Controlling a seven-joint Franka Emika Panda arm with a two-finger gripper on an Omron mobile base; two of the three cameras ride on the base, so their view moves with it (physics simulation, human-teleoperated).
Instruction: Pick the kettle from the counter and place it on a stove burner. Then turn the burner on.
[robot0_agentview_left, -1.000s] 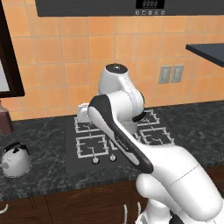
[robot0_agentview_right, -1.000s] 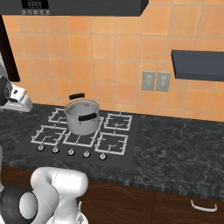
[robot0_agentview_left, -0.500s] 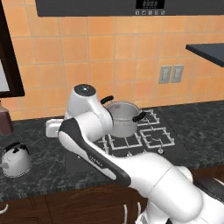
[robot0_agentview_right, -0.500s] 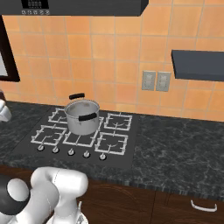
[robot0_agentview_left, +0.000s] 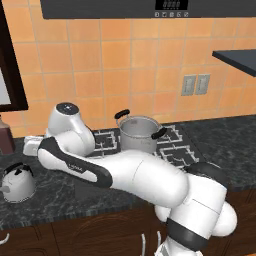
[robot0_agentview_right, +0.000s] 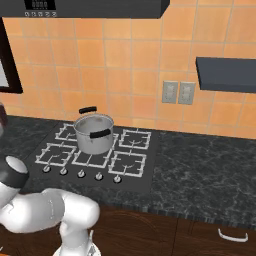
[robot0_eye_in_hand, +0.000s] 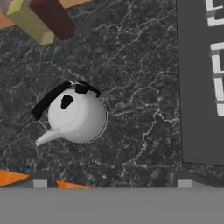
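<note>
I am looking down along the hand at the kettle (robot0_eye_in_hand: 78, 116), which is sitting upright on the dark marbled worktop (robot0_eye_in_hand: 131, 65), well to the left of the cooktop (robot0_agentview_left: 145, 145) and apart from everything around it. My fingers (robot0_eye_in_hand: 111, 183) are standing wide open and holding nothing; their tips are just showing at the bottom of the hand view, with the kettle lying left of centre within the span between them.

I am judging the kettle to be rigid, probably light if empty, and slippery, since its rounded silver body is giving the pads little flat surface. The arched black handle (robot0_eye_in_hand: 57, 97) over the lid is the place I am planning to take hold: it is narrow enough to close on and should keep the body hanging level. The spout (robot0_eye_in_hand: 47, 137) is pointing away from the handle, so it should be staying clear.

Beyond the kettle, a steel pot (robot0_agentview_left: 139, 134) is occupying one burner (robot0_agentview_right: 129, 163) area of the cooktop, while others near it are standing free.
</note>
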